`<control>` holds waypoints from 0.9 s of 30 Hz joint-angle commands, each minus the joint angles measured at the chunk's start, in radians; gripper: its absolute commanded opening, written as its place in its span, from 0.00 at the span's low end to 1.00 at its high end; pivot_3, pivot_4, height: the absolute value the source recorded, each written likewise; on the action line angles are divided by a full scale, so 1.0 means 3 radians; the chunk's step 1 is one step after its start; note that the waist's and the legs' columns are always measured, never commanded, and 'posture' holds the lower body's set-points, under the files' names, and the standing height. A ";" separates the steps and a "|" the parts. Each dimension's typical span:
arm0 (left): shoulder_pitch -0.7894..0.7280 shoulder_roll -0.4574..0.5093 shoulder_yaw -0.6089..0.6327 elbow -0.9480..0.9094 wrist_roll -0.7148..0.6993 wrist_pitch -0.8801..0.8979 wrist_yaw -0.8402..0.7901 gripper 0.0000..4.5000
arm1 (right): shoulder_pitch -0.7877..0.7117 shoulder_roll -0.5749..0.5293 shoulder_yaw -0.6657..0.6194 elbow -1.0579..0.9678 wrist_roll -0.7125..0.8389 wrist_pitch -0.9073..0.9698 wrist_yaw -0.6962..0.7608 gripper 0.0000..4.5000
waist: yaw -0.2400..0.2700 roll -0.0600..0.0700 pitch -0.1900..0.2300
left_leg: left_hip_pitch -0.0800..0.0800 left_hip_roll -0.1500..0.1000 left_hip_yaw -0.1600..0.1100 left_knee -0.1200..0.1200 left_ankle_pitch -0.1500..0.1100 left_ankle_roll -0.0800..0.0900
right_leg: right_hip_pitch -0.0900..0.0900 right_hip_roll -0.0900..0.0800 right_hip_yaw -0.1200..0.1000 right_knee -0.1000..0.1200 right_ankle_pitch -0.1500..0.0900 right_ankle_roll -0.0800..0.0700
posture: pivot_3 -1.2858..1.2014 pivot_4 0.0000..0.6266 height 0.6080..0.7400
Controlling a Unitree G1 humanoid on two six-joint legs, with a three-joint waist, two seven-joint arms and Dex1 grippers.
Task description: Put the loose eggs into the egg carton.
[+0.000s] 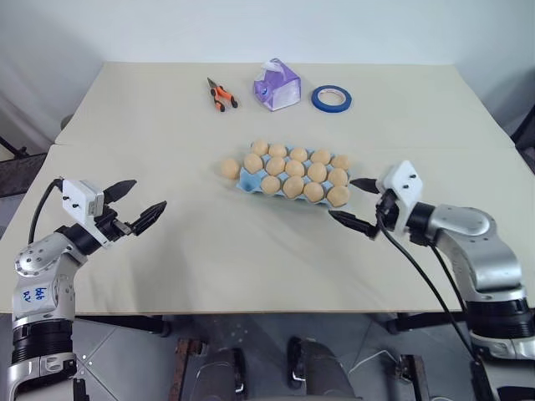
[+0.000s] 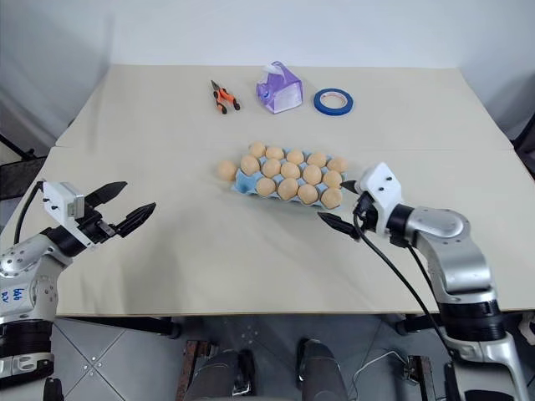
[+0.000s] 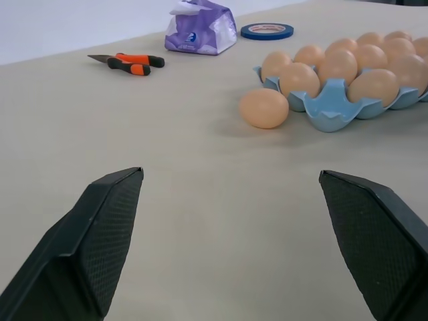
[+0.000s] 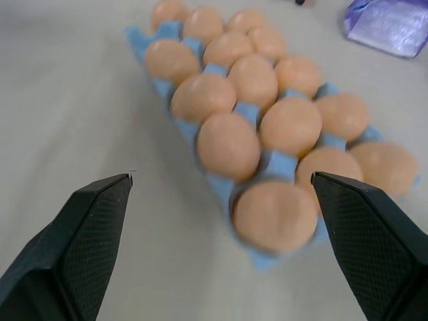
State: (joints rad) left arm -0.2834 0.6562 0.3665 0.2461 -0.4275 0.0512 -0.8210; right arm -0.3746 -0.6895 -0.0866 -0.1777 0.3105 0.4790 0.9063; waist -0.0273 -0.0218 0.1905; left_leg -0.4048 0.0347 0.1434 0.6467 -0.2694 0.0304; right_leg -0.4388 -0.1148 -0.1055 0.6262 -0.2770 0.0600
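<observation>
A beige table (image 1: 167, 276) carries the light blue egg carton (image 1: 247, 178) near its middle, its cups packed with tan-orange eggs in three rows, while one loose egg (image 1: 230, 169) lies on the bare surface touching the carton's left end. The left wrist view shows that egg at table height, resting against the carton's corner cup; the right wrist view looks along the filled rows from the carton's opposite end, where the nearest eggs blur and whether any cup is vacant cannot be told. Toward the far edge sit a purple tissue pack (image 1: 277, 85), a blue tape roll (image 1: 332, 98) and orange-handled pliers (image 1: 221, 95); print on the pack and on the tape is too small to read. The right gripper (image 1: 358, 204) hangs just off the carton's right end, fingers spread wide and holding nothing. The left gripper (image 1: 132, 205) hovers near the table's left edge, well apart from the carton, fingers likewise spread and empty. Blue handwriting on the left forearm cannot be made out.
</observation>
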 commanded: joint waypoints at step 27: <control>-0.3006 -0.0980 -0.0975 0.3491 0.1247 -0.0736 0.0423 1.00 | 0.0759 0.0030 -0.0618 -0.1142 0.0358 0.0380 -0.0911 1.00 | 0.0112 -0.0017 0.0008 | -0.0028 -0.0013 0.0030 0.0033 -0.0007 0.0038 | -0.0005 0.0005 -0.0028 -0.0021 0.0033 0.0041 | 0.52 0.24 1.00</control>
State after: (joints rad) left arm -1.1510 0.3637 0.0614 1.2883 -0.0660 -0.1463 -0.7111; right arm -0.1550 -0.6849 -0.2296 -0.4755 0.4030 0.5911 0.6537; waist 0.0064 -0.0269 0.1929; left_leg -0.4134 0.0308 0.1525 0.6573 -0.2717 0.0421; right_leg -0.4403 -0.1135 -0.1138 0.6198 -0.2670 0.0725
